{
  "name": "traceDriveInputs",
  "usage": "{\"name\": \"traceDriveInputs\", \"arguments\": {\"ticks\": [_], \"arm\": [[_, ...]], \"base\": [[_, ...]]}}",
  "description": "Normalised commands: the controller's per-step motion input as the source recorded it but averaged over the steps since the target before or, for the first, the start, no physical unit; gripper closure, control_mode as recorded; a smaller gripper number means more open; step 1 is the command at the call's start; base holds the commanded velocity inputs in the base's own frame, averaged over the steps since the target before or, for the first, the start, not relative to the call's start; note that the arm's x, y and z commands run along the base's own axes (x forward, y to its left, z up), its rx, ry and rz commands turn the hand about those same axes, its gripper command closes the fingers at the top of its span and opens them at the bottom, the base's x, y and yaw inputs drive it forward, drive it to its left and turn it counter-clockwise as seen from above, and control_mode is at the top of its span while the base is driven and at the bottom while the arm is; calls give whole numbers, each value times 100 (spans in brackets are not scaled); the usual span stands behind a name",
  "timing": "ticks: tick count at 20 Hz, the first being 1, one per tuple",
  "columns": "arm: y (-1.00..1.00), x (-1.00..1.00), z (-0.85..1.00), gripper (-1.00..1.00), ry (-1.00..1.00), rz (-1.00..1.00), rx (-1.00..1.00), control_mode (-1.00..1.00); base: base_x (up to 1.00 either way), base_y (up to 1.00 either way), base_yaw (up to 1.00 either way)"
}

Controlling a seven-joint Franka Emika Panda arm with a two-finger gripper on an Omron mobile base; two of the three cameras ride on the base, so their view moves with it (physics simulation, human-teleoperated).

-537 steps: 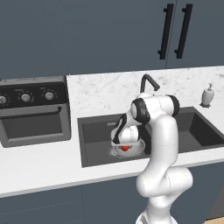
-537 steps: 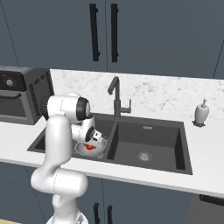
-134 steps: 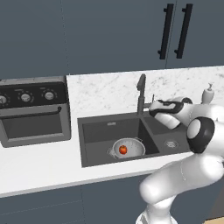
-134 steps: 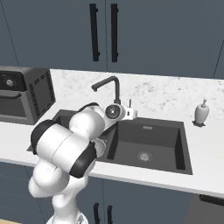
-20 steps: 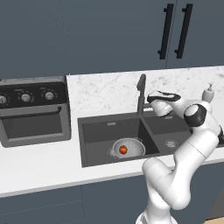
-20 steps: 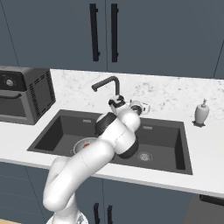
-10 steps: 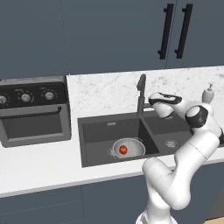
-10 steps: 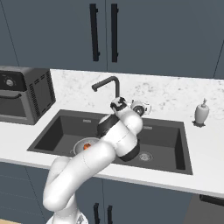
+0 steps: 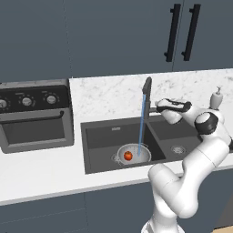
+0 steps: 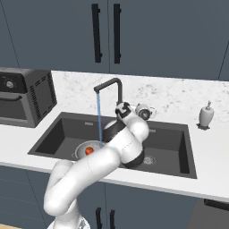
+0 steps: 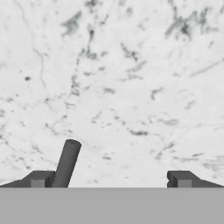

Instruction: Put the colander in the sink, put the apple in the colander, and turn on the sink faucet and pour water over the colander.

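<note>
Sitting nearest, in the left basin of the sink (image 9: 98, 150), on the dark floor close to the front wall: the colander (image 9: 134, 154), upright, with the apple (image 9: 128, 156) resting inside it. Showing again from the right base view as the colander (image 10: 87, 150) with the apple (image 10: 89, 151) in its bowl, partly hidden behind the white arm. Falling straight into the colander just beside the apple: a thin blue stream of water (image 9: 142, 125), running down from the spout tip.

Lying a little farther back, in the right basin: a round steel drain (image 9: 177, 149), well apart from the colander.

Standing behind the divider between the two basins: the sink faucet (image 10: 111, 92), its curved spout reaching out over the left basin. Hovering just to the right of the faucet's stem: the tool (image 9: 159, 107), released, jaws spread wide and grasping nothing. Appearing in the hand view as two dark fingertips (image 11: 38, 179) set far apart, with a slim dark lever (image 11: 67, 162) rising just inside the left one; touching or merely close, not possible to tell.

Stretching around the sink: the white speckled table (image 9: 41, 170). Resting on it at the far left: a dark oven (image 9: 34, 116) with knobs. Standing on it toward the far right, behind the right basin: a small white soap dispenser (image 10: 206, 115).

Hanging farthest back, above the marble backsplash (image 11: 131, 65): dark blue cabinets (image 10: 147, 36) with long black handles.
</note>
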Motion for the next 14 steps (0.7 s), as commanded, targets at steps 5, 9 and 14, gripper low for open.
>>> {"name": "traceDriveInputs", "arguments": {"ticks": [5, 9, 14], "arm": [[-70, 0, 0, -100, 0, 0, 2, -100], [-60, 0, 0, -100, 0, 0, 2, -100], [-35, 0, 0, -100, 0, 0, 1, -100]], "base": [[0, 0, 0], [0, 0, 0], [0, 0, 0]]}}
